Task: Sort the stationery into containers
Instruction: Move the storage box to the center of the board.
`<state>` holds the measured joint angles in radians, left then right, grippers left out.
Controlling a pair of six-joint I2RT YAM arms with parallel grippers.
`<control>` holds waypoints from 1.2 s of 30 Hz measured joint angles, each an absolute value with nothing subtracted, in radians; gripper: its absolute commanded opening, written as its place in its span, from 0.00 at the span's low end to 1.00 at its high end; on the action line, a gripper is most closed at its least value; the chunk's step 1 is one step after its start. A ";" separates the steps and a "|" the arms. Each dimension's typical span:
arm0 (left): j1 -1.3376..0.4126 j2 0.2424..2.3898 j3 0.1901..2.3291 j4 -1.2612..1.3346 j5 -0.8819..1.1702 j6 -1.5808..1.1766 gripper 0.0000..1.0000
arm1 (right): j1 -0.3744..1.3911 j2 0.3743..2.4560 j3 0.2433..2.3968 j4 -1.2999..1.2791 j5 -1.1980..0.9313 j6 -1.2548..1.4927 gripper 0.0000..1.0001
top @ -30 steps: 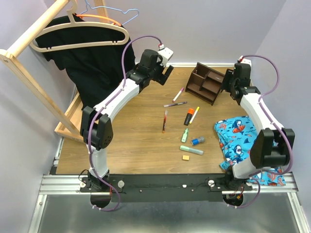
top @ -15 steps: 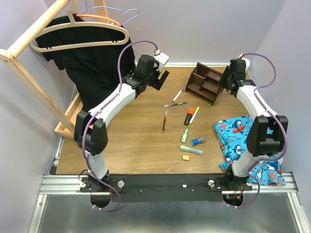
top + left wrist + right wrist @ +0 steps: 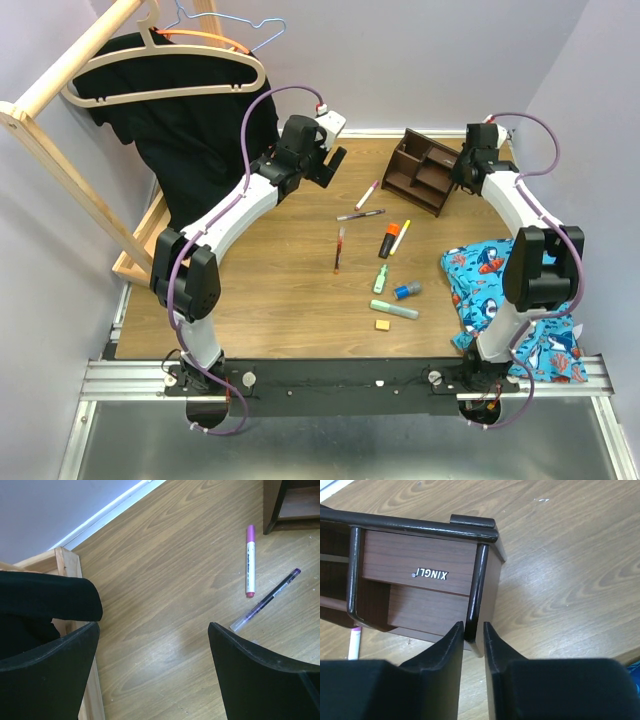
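While my right gripper [image 3: 471,628] pinches the desk organizer [image 3: 415,572] by its side wall at the table's far edge, my left gripper [image 3: 152,635] hangs open near the pink pen [image 3: 250,560] and the purple pen [image 3: 265,600]. Next, I judge, I should draw the organizer toward them.

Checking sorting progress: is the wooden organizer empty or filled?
Empty, as far as shown: the organizer shows only dark wood in its compartments, and the pens lie on the table.

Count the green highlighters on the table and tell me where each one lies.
2. One green highlighter lies beside the blue-capped tube; the other, longer, lies nearer the arm bases, beside the eraser. The organizer or cloth could hide more.
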<state>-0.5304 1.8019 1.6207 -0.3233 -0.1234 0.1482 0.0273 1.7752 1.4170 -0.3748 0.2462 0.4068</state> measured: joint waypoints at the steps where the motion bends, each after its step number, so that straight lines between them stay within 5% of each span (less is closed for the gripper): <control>1: -0.530 1.802 1.621 -0.324 -0.123 0.148 0.99 | 0.028 1.776 1.418 -0.375 0.242 0.410 0.20; 6: -0.530 1.801 1.621 -0.324 -0.123 0.141 0.99 | 0.030 1.781 1.423 -0.377 0.231 0.414 0.07; 13: -0.530 1.800 1.617 -0.324 -0.123 0.133 0.99 | 0.026 1.810 1.458 -0.376 0.220 0.408 0.01; 36: -0.530 1.685 1.436 -0.324 -0.131 0.133 0.99 | 0.141 1.887 1.525 -0.299 0.133 0.292 0.01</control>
<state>-0.5304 1.6852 1.4361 -0.3237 -0.1310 0.1326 0.1413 1.8874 1.5253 -0.2989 0.1329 0.2924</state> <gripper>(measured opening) 0.988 0.116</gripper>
